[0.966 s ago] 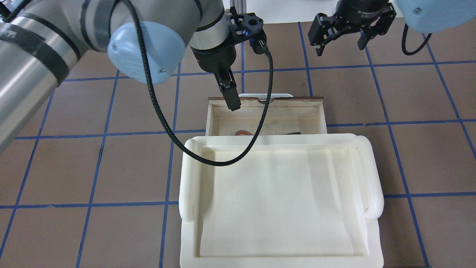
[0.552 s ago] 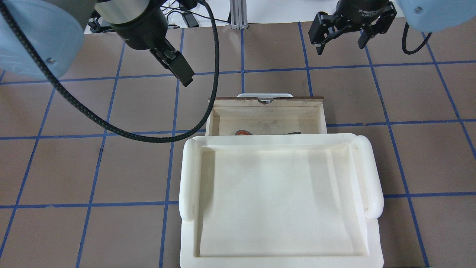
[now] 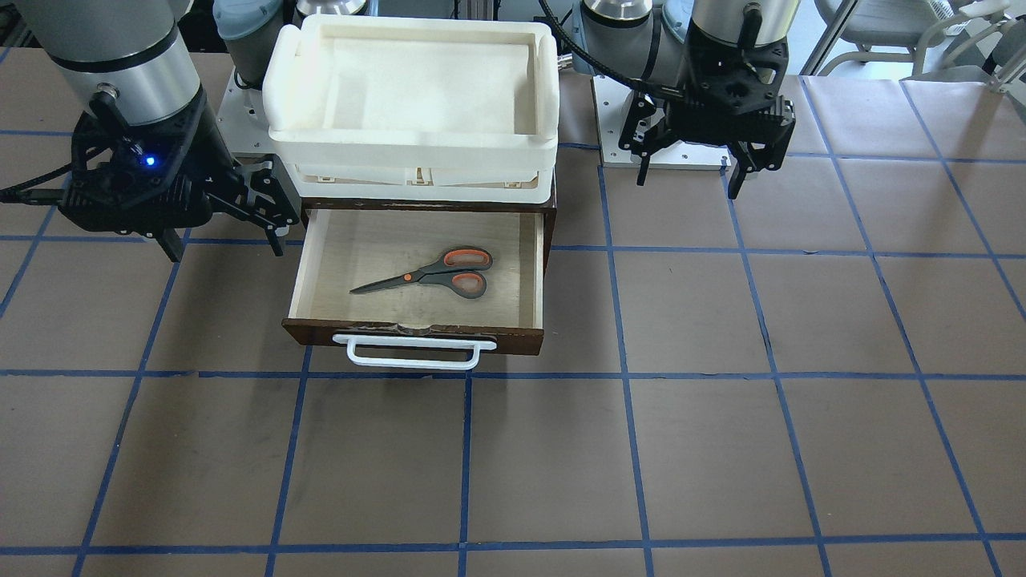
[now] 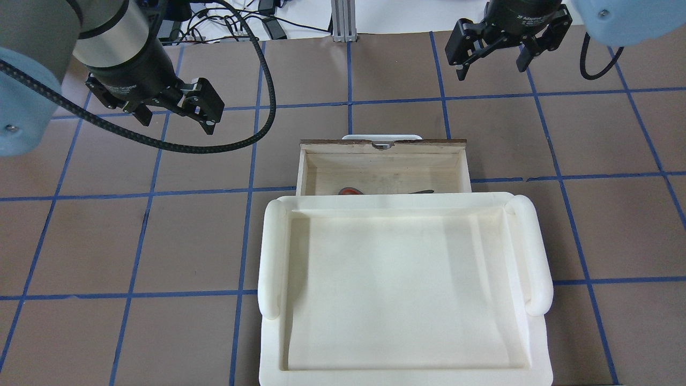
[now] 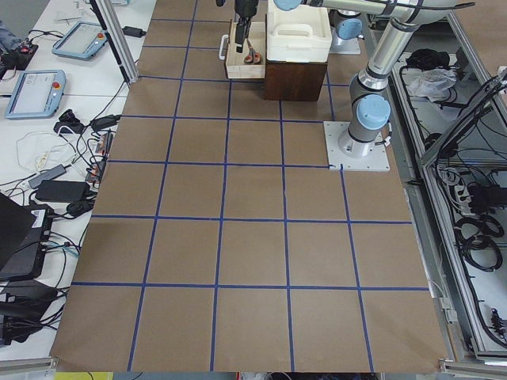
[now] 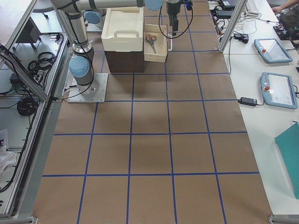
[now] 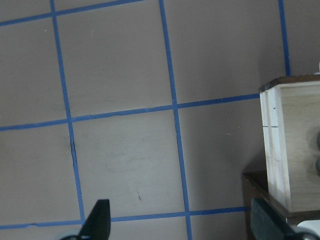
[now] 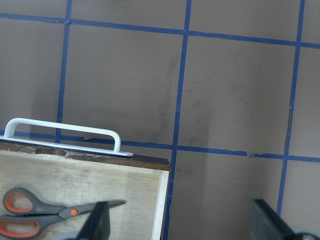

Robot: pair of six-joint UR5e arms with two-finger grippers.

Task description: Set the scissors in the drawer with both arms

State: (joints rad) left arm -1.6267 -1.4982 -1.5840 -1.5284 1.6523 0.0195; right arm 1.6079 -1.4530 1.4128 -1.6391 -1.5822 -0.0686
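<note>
Front-facing exterior, nearest first: white bar handle (image 3: 413, 353) on dark brown wooden drawer (image 3: 531, 268) w/ pale plywood inside, pulled out, prob. open for the drop. Small grey-and-orange-handled scissors (image 3: 433, 276) flat on drawer floor, blades toward robot's right, likely done w/ placing. Behind, cream-white plastic tray (image 3: 417, 152) on top; black two-finger right gripper (image 3: 223, 240) beside drawer, left gripper (image 3: 688, 184) farther back, both w/ fingers spread, empty, clear of drawer for a closing push.

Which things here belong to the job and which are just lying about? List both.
Job: scissors, drawer, left gripper, right gripper.
Lying about: cream tray, control tablets, loose cables.
</note>
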